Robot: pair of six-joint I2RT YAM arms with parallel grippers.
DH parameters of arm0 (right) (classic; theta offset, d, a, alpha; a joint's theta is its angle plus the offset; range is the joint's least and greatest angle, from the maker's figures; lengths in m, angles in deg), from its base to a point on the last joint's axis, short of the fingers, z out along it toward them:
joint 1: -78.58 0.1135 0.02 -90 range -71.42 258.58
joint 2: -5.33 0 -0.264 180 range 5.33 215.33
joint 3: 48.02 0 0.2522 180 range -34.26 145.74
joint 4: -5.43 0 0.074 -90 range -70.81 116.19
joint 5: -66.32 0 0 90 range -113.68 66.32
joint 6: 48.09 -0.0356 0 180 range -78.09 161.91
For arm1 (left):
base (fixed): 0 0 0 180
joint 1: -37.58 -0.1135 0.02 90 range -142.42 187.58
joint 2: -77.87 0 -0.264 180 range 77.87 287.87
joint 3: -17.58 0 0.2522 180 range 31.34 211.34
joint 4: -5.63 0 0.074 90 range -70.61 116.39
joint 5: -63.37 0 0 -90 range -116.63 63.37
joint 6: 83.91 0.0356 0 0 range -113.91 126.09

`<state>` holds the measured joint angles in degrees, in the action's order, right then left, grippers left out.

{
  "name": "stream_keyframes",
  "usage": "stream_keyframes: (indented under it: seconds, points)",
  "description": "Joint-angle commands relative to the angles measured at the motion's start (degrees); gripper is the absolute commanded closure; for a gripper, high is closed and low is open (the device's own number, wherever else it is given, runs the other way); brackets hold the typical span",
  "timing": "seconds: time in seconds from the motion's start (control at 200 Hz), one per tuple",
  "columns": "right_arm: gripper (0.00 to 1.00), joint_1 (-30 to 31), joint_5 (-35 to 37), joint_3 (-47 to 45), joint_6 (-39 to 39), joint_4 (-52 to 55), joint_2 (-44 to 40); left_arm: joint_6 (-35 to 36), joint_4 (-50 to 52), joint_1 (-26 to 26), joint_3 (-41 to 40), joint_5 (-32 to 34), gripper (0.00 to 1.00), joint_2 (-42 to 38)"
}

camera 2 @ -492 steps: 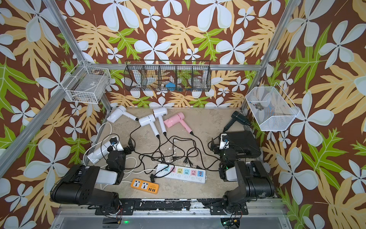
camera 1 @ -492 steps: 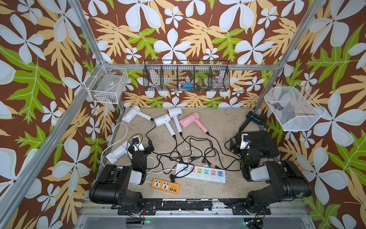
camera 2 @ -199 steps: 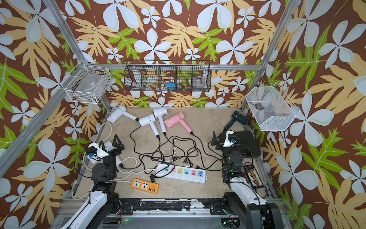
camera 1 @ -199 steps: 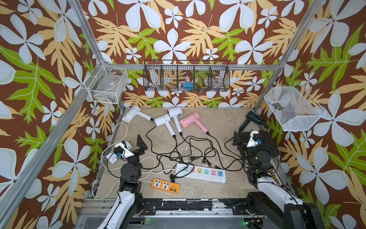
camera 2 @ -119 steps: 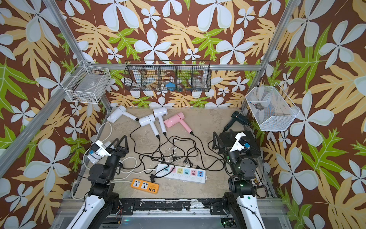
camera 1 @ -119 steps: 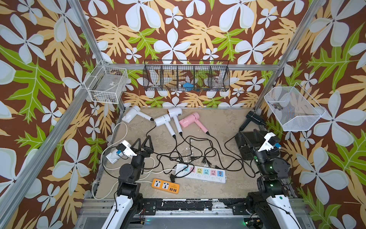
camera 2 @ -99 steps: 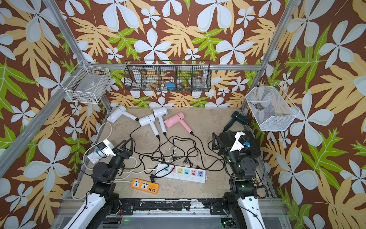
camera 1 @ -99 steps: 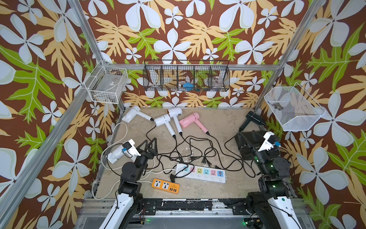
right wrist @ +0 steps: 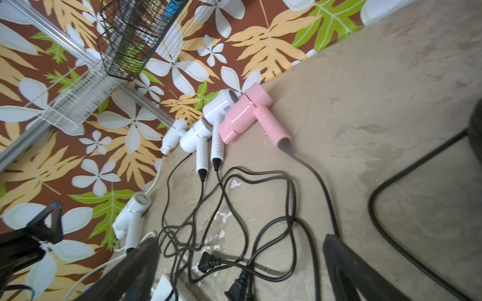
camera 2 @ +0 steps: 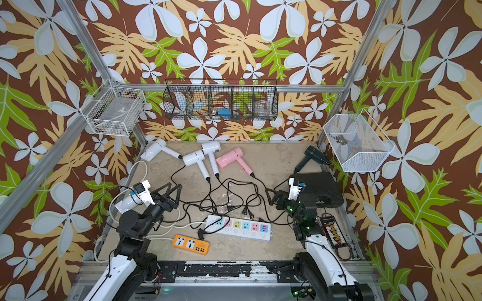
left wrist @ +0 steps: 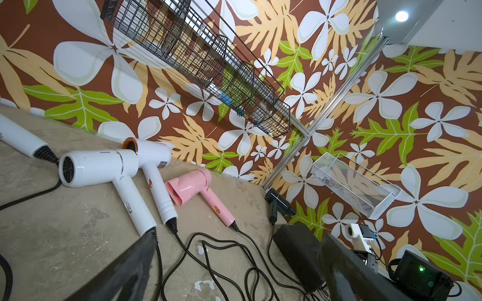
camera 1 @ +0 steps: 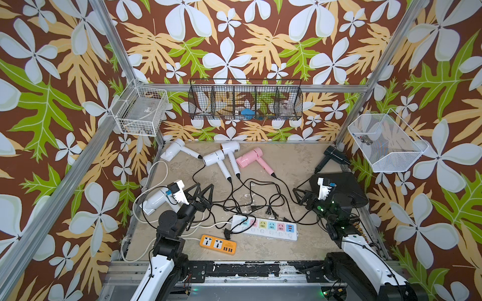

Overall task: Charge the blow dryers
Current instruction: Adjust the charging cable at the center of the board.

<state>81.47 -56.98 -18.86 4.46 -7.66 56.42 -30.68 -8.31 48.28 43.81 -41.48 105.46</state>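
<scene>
Passing, nearest, the orange power strip (camera 1: 218,244) and, just beyond it, the long white power strip (camera 1: 264,227), both lying flat on the counter (camera 1: 287,161). Holding the left tool (camera 1: 203,186) spread wide and empty above the black cord tangle (camera 1: 247,192), just beside the nearest white blow dryer (camera 1: 154,202) at the counter's left edge. Holding the right tool (camera 1: 300,195) equally wide, gripping nothing, in front of the black case (camera 1: 344,187). Noting two loose plugs (camera 1: 270,209) lying just behind the white strip. Finding, farther back, three white blow dryers (camera 1: 215,159) and the pink blow dryer (camera 1: 249,160) lying side by side near the rear wall, and the black blow dryer (camera 1: 335,155) lying in the far right corner.
</scene>
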Motion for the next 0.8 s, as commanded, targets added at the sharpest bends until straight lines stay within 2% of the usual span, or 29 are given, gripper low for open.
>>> stream_keyframes:
  seconds: [0.0,0.145,0.32,0.606,0.796]
  points:
    - [0.00,2.75,-2.55,0.55,-0.39,-5.98,0.49,-2.13,2.66,0.10,-0.97,1.72,0.00,0.21]
    - [0.00,10.29,5.76,2.18,4.84,-1.10,-1.32,-9.41,3.16,0.01,-3.81,8.23,0.00,2.87]
    - [0.00,17.57,15.69,3.04,9.12,2.02,-1.62,-10.40,-2.08,-0.05,-4.27,6.06,0.00,9.26]
    - [0.00,18.87,21.29,5.51,10.71,7.92,0.78,-8.85,-3.30,-0.01,-3.00,3.21,0.00,15.22]
    - [0.00,18.90,31.27,8.40,12.20,16.79,0.60,-7.51,-3.77,0.99,-2.38,2.14,0.00,16.95]
